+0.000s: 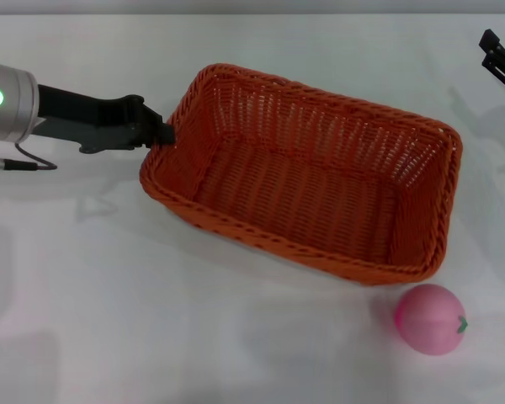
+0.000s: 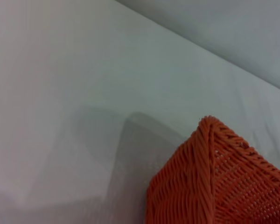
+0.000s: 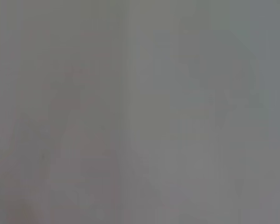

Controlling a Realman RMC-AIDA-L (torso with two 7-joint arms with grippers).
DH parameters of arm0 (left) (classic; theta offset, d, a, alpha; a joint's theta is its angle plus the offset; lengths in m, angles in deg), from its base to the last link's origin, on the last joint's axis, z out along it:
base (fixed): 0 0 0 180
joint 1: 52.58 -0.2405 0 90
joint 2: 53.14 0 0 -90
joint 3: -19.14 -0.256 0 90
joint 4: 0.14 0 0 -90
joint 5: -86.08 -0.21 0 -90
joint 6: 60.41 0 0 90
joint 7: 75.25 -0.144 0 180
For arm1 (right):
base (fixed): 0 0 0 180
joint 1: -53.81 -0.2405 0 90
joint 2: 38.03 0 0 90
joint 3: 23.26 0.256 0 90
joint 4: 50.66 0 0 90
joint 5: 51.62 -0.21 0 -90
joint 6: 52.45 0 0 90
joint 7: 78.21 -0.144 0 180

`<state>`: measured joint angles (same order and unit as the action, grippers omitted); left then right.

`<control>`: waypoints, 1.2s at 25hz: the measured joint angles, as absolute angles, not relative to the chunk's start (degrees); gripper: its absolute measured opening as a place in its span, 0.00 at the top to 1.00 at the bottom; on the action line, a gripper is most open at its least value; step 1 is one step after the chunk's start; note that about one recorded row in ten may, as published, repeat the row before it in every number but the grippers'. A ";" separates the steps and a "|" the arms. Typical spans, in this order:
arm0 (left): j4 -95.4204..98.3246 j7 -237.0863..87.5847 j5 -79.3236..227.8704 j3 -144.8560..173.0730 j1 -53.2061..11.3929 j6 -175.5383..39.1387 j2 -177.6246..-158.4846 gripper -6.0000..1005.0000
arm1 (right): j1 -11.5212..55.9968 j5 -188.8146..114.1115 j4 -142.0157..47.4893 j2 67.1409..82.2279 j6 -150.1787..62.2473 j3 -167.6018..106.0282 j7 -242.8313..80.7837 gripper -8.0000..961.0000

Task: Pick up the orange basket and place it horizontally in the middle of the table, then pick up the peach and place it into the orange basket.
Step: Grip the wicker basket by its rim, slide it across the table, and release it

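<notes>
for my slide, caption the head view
Left gripper at the orange basket rim; peach waits on table.

left arm: reaches in from the left edge, forearm roughly level, green ring light lit
left hand point(image 1: 162, 132): at the basket's short-end rim; grip not discernible
right hand point(image 1: 500, 57): far right, raised, parked

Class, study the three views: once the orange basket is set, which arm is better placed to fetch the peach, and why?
Probably the right. The peach lies on the robot's right, near the orange basket. The left gripper is at the basket's left rim; the right gripper is free.
</notes>
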<state>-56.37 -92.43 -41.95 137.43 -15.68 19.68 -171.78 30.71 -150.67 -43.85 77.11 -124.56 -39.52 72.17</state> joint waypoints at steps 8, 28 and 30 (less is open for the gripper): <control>-56.11 -94.23 -41.62 137.98 -16.19 20.84 -171.79 0.85 | 31.31 -150.68 -44.27 77.11 -125.08 -39.52 72.17 0.11; -50.66 -97.86 -41.42 138.06 -16.27 25.95 -171.75 0.76 | 33.81 -150.67 -46.13 77.11 -128.66 -39.52 72.17 0.11; -49.94 -98.68 -41.42 138.06 -16.08 26.26 -171.74 0.76 | 34.22 -150.67 -46.20 77.11 -129.02 -39.52 72.17 0.11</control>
<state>-49.94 -98.68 -41.42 138.06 -16.08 26.26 -171.74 34.22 -150.67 -46.20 77.11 -129.02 -39.52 72.17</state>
